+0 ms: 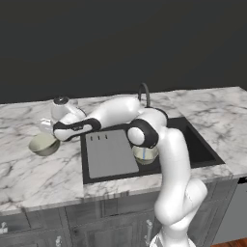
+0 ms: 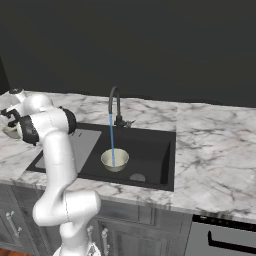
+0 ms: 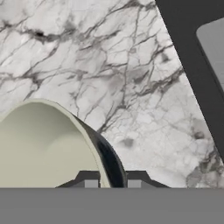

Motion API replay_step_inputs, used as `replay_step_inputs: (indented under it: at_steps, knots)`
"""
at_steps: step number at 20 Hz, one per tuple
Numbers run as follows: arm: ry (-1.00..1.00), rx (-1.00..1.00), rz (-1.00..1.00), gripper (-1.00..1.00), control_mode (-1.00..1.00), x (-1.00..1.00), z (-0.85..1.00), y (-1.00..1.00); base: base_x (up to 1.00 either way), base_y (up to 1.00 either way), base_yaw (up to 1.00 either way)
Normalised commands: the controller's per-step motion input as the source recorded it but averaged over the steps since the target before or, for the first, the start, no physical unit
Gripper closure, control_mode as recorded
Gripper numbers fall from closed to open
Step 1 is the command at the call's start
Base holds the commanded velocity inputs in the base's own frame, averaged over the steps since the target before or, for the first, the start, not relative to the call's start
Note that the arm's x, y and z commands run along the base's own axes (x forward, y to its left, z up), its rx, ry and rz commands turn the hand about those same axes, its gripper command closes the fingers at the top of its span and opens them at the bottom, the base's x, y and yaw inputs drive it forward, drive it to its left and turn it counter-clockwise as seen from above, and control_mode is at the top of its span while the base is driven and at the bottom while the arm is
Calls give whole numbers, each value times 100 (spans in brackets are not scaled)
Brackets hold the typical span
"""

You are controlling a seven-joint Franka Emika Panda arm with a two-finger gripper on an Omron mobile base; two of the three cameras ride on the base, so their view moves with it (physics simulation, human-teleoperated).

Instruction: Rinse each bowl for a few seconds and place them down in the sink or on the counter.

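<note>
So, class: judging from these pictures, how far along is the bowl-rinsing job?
Done: one pale beige-olive bowl sits in the black sink basin under the dark curved faucet's running stream. In hand: the gripper straddles the rim of the second bowl, lifted above the white marble counter. Left: rinsing that bowl and setting it down.

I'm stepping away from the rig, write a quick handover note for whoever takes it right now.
Gripper: jaws closed on the rim of one bowl, one fingertip on each side of the wall.
That bowl is held above the counter left of the sink.
Second bowl is in the basin under the faucet, water running into it.
Done: grasp taken. Left: carry the gripped bowl under the stream, rinse, set down.
</note>
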Motion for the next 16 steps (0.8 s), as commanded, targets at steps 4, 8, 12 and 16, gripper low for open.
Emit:
replay_step_inputs:
  at_steps: [4,8,12,16]
  knots:
    - [-7,5,0,100,-100,-24,20,-49,0,0,0]
    - [-8,5,0,100,-100,-22,18,-49,0,0,0]
    - [-7,5,0,100,-100,-21,19,-49,0,0,0]
    - [-1,9,0,100,-100,-20,29,-47,0,0,0]
